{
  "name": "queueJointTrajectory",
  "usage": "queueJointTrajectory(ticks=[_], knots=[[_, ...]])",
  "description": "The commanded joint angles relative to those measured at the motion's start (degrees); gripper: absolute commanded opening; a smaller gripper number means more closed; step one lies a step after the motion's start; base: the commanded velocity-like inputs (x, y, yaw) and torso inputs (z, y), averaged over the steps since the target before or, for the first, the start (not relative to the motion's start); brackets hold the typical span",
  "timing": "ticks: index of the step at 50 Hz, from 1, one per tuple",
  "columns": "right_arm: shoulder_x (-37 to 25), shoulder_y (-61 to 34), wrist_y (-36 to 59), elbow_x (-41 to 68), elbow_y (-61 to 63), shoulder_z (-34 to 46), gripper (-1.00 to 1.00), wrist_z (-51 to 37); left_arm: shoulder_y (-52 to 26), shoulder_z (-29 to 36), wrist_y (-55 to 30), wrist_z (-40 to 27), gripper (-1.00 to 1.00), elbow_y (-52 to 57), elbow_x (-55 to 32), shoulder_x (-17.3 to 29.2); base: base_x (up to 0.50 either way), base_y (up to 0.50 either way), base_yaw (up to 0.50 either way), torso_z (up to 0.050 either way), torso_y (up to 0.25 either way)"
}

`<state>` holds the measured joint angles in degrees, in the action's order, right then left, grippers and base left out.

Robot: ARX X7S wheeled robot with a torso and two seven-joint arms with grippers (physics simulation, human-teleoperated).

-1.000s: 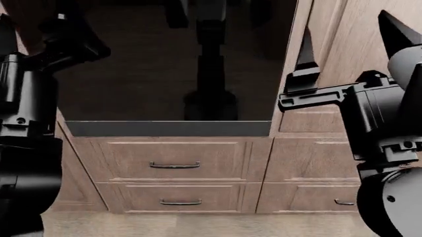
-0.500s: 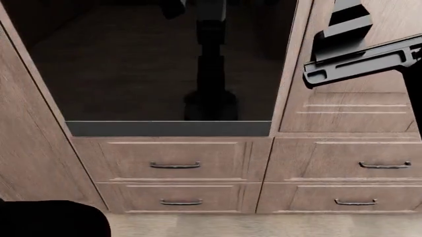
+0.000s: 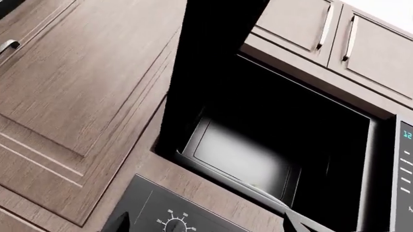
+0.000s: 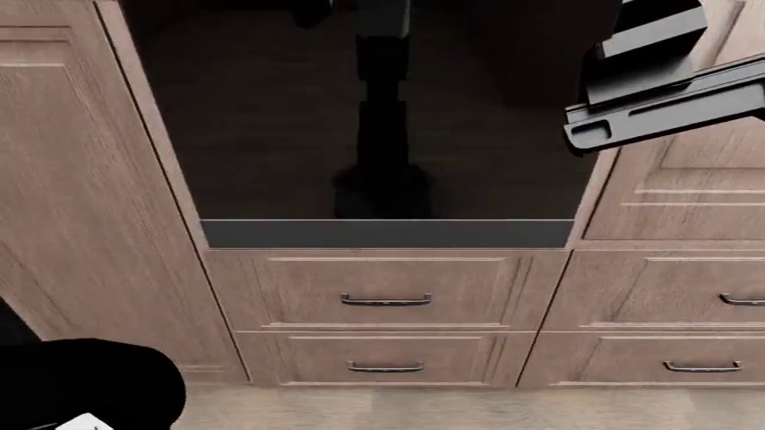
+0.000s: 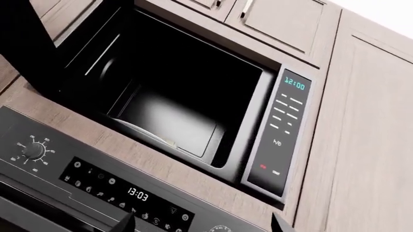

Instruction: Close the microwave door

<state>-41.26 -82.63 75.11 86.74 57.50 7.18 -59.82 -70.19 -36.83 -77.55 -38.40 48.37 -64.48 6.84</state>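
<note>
Right wrist view: microwave (image 5: pixel 193 101) built into wood cabinetry above oven panel (image 5: pixel 96 186), cavity exposed; microwave door (image 5: pixel 26 43) swung wide at 10 o'clock, long axis upright. Both grippers' opening: cannot tell.

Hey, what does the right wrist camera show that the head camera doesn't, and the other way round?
Only the right wrist view shows the microwave with its door swung open, its control panel reading 12:00, and the oven's control strip below. Only the head view shows the drawers, the dark oven glass and the right arm raised. Both share the wooden cabinet fronts. Neither shows a pincer clearly.
</note>
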Motion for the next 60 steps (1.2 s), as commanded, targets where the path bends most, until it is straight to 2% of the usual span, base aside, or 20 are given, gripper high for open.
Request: queueJointTrajectory(ticks=[1,60], knots=[[-0.5,-0.8,-0.2,0.7,-0.1,0.7,1.00,-0.6,-0.1,0.1,0.8,-1.5,1.00,-0.3,-1.8,0.8,0.00,0.50,0.00,0.000,0.000],[-2.4,-2.2,-2.5,0.9,-0.4,2.6,1.00,-1.1,0.7,2.6,5.5,-6.9,1.00,-2.0,-7.2,4.1,0.00,0.50,0.00,0.000,0.000]])
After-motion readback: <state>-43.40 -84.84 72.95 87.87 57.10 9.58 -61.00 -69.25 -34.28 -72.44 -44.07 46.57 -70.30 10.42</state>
